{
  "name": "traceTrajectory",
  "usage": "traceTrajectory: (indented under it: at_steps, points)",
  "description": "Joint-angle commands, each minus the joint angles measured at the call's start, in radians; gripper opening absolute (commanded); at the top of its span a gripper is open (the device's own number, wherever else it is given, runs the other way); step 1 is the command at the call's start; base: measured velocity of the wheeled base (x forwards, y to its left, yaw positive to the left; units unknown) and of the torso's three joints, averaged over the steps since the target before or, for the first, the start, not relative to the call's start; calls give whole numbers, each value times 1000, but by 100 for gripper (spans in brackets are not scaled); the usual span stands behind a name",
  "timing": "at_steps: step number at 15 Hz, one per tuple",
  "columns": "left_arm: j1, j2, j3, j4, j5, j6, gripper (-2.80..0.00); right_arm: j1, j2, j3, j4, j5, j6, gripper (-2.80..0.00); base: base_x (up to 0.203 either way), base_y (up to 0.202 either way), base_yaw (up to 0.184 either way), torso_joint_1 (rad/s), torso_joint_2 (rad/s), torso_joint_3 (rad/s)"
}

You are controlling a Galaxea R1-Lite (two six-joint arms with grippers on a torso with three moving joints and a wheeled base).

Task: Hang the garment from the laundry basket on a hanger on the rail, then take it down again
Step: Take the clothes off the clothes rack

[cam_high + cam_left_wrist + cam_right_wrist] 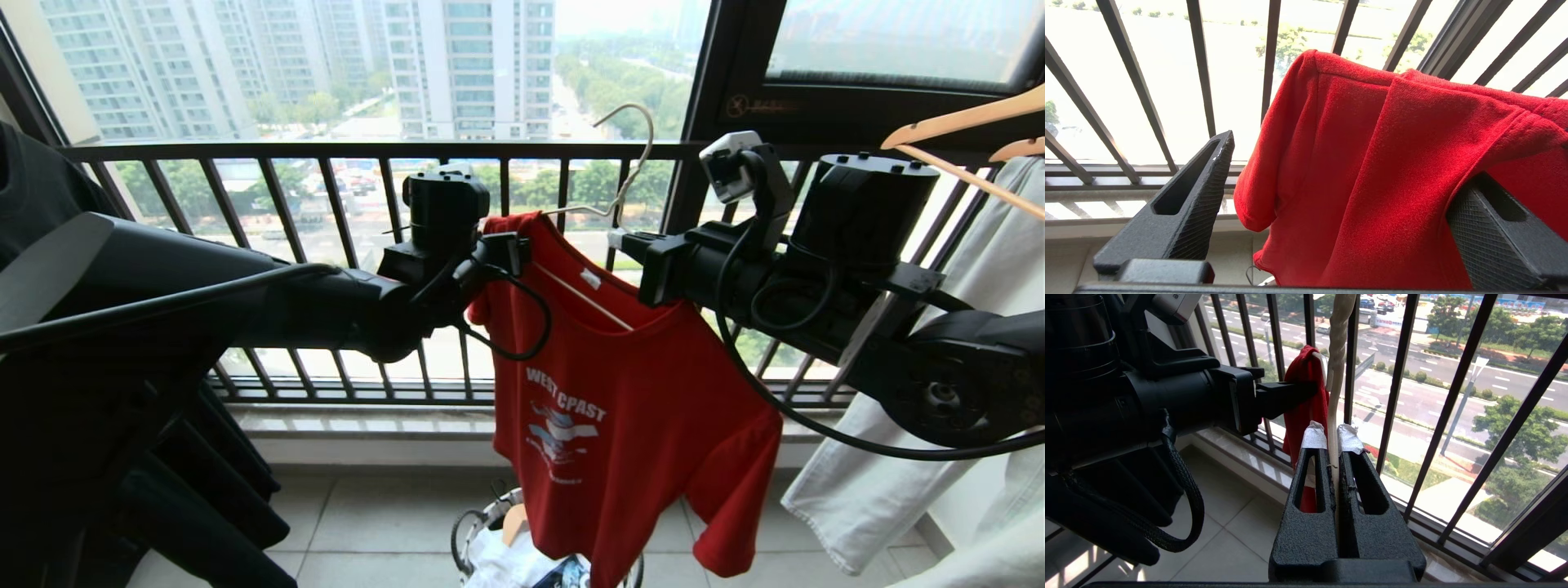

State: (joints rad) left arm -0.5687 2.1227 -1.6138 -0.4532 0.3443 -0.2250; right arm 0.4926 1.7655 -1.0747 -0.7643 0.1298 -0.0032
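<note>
Black clothing (49, 188) hanging at the far left, behind the left arm. Left tool (1339, 212) standing wide apart, its two ribbed fingers (1196, 204) either side of the red T-shirt's (620, 408) shoulder and sleeve, one finger clear of the cloth, the other half covered by it; gripping nothing. Red T-shirt hanging between the two tools, draped crookedly over the off-white hanger (624, 175), one shoulder high just beside the left tool, the other sleeve drooping low below the right tool, white "WEST COAST" print facing the head camera. Right tool (1333, 445) clamped together on the hanger's thin neck, taped fingertips (1314, 436) pinching the pale rod just below the curved hook, holding it up in front of the balcony railing (367, 151). Laundry basket (473, 531) sitting on the tiled floor well below both tools, under the shirt's hem, light cloth inside. Tan wooden hanger (963, 122) with a whitish garment (914, 457) hanging beyond the right tool, at the far right.
</note>
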Motion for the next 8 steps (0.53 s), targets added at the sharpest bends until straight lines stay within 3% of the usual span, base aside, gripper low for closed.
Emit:
traceTrajectory:
  at_steps: [1, 3, 4, 8]
  points:
    - [15, 6, -6, -4, 1, 6, 0, 0, 3, -1, -4, 1, -1, -280, 0, 0, 0, 0, 0, 0]
    - [15, 0, -8, -4, 2, 7, 0, -3, 4, -3, -4, 1, -1, -280, 0, 0, 0, 0, 0, 0]
    - [15, -1, -8, -4, 4, 7, -280, -2, 5, -3, -4, 1, -1, -280, 0, 0, 0, 0, 0, 0]
    - [16, -7, -6, -4, 2, 6, -280, -3, 12, -3, -4, 1, -1, -280, 0, 0, 0, 0, 0, 0]
